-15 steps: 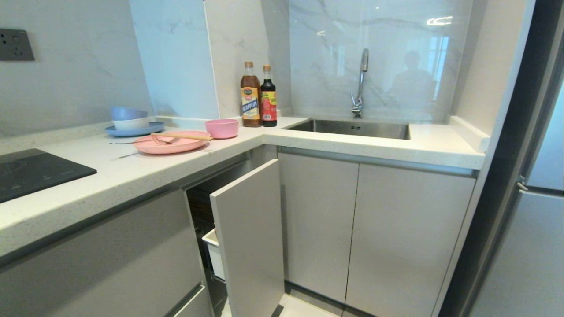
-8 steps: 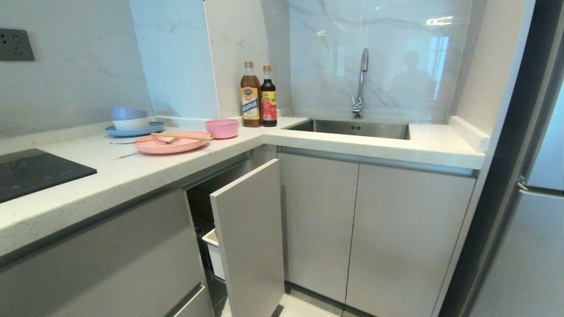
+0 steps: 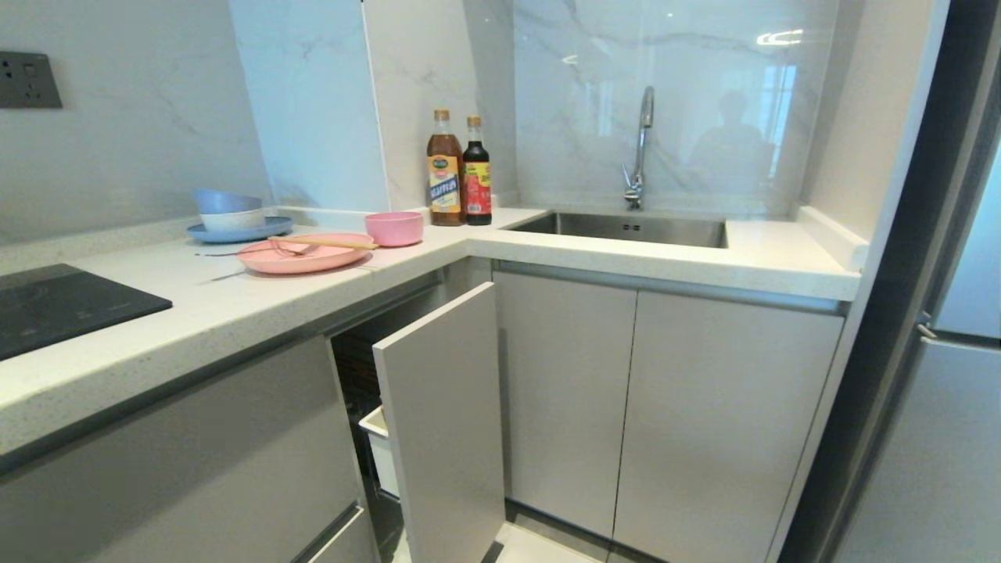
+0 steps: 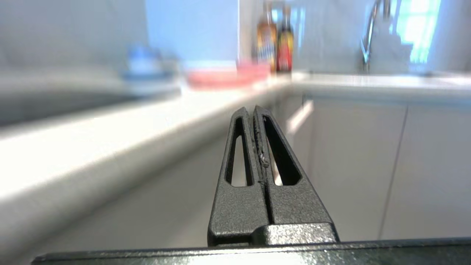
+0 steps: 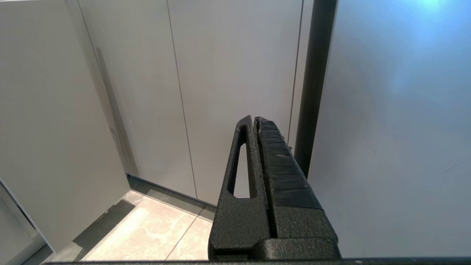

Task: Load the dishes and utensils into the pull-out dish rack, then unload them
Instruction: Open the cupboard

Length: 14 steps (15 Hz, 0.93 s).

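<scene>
On the left run of the L-shaped counter, near its inner corner, the pink plate lies flat with the chopsticks resting across its top and the fork lying with its tines on the plate and its handle out over the counter toward the cooktop. The pink bowl stands upright just beside the plate, toward the corner, close to two bottles at the back wall. A blue plate with stacked bowls sits behind the pink plate, along the back edge. A cooktop is set into the counter's near left end, and a sink into the right run. Below the counter the rack is pulled partly out, its pale front panel standing clear of the cabinet and a white tray edge showing behind it. The left end effector is closed with nothing in it, held below the counter edge and pointing along the cabinets. The right end effector is likewise closed and empty, low before the cabinet doors above the floor.
</scene>
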### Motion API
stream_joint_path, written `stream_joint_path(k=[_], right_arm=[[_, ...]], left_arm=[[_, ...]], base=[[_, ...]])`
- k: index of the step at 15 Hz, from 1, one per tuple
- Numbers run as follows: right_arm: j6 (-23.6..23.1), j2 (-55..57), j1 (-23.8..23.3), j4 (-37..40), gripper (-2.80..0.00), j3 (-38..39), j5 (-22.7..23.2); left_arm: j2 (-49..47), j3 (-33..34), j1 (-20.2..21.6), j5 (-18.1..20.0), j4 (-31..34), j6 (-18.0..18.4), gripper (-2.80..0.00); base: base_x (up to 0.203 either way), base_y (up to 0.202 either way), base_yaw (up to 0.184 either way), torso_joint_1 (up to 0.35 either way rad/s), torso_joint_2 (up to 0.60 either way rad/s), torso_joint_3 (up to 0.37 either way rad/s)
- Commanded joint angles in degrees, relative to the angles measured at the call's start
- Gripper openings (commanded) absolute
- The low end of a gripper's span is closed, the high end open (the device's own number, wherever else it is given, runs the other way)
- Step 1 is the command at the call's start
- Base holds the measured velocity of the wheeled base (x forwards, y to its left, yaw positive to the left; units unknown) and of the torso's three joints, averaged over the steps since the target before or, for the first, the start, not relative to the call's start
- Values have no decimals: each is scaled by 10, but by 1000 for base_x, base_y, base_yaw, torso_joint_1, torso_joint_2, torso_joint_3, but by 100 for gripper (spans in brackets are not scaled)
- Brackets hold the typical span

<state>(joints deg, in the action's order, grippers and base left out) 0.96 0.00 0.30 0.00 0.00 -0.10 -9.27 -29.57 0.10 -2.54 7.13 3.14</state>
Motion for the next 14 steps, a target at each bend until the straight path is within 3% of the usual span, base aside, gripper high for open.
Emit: stream_joint_path(k=[1,4,6,11,14], right_arm=[[0,0,0,0,-280,1,0],[0,0,0,0,-280,1,0],[0,0,0,0,-280,1,0],[0,0,0,0,-280,1,0],[0,0,0,0,-280,1,0]], left_arm=[[-107,-99,0,-1,6,6,-280],[-235,-239,-2,22,5,11,-280],[-316,-295,-14,39,-6,12,-280],[-491,-374,-92,97,-12,20,-280],[-571,-446,-169,103,52,10,-280]], base=[[0,0,0,0,0,0],[0,0,0,0,0,0],[0,0,0,0,0,0],[0,0,0,0,0,0],[0,0,0,0,0,0]])
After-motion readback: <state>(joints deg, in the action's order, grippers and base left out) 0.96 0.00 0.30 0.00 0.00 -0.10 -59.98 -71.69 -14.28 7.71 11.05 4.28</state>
